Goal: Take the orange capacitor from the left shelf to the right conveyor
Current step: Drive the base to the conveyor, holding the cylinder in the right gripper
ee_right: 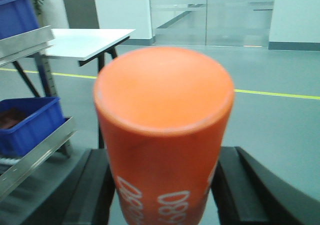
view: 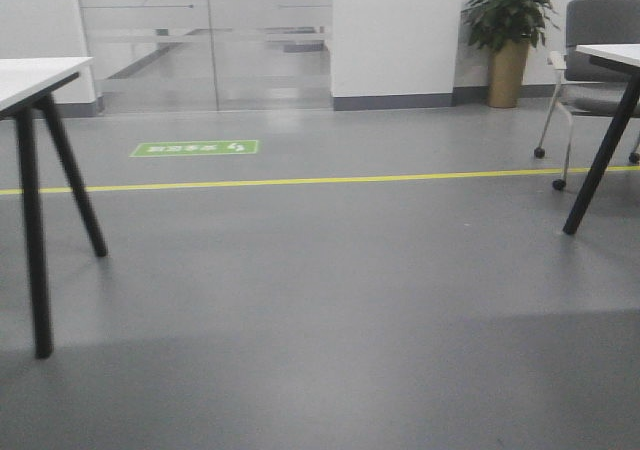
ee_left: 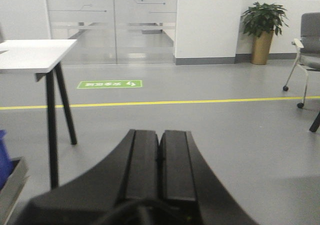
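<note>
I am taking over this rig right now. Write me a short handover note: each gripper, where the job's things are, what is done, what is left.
Left gripper: shut, empty, facing open floor.
Right gripper: shut on the orange capacitor, held upright between its fingers.
Left shelf: at the left edge of the right wrist view, with blue bins on it; the capacitor is off it.
Right conveyor: in no view.
Done: the pick from the shelf.
Left: carry the capacitor to the conveyor, set it down, release.
</note>
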